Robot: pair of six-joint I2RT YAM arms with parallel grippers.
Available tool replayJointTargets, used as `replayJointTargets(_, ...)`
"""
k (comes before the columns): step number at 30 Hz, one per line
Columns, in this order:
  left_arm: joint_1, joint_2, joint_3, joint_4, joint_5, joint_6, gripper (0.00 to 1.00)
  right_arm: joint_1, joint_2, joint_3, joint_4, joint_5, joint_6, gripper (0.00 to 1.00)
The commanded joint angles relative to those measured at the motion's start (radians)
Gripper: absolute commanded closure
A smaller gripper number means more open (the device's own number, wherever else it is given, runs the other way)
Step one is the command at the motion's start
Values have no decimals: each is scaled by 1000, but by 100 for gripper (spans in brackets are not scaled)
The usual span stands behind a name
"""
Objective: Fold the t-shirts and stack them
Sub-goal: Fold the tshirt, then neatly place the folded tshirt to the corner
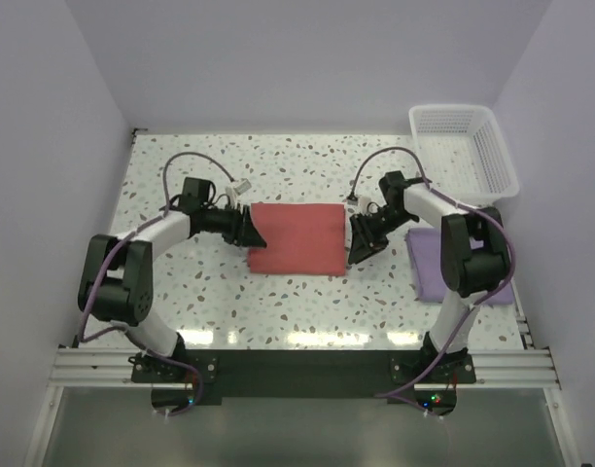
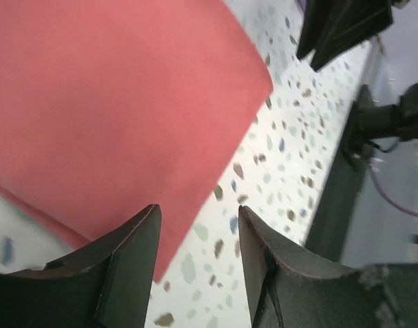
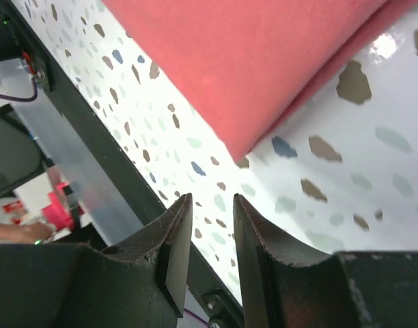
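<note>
The salmon red t-shirt [image 1: 296,238] lies folded as a flat rectangle in the middle of the table. My left gripper [image 1: 252,233] sits at its left edge, and in the left wrist view the left gripper [image 2: 199,215] is open over the shirt's near corner [image 2: 113,116] with nothing between the fingers. At the shirt's right edge my right gripper [image 1: 358,245] stands; its wrist view shows the right gripper [image 3: 212,199] open by a narrow gap, just off the red shirt's corner [image 3: 263,61]. The pale lavender t-shirt [image 1: 426,265] lies folded at the right, partly hidden behind the right arm.
A white lattice basket [image 1: 496,156] stands at the back right corner. The speckled tabletop [image 1: 307,311] stretches in front of the red shirt to a dark rail [image 1: 307,365] along the near edge. White walls close in the left, back and right sides.
</note>
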Motion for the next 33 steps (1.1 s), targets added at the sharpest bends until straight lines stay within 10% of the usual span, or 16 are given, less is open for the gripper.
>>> replayJointTargets(1,-115,-132,104,39,-239,153,45,-23,-128,10,-59,71,-51,65)
replayJointTargets(12,-683,-154,-89,493,-775,733,38,-54,-290,-115,401,232,454,41)
replayJointTargets(26,-868,127,-75,728,-858,846,45,-54,-277,-237,537,310,692,27)
replayJointTargets(33,-845,156,-52,749,-844,757,89,-53,-238,-245,547,292,707,23)
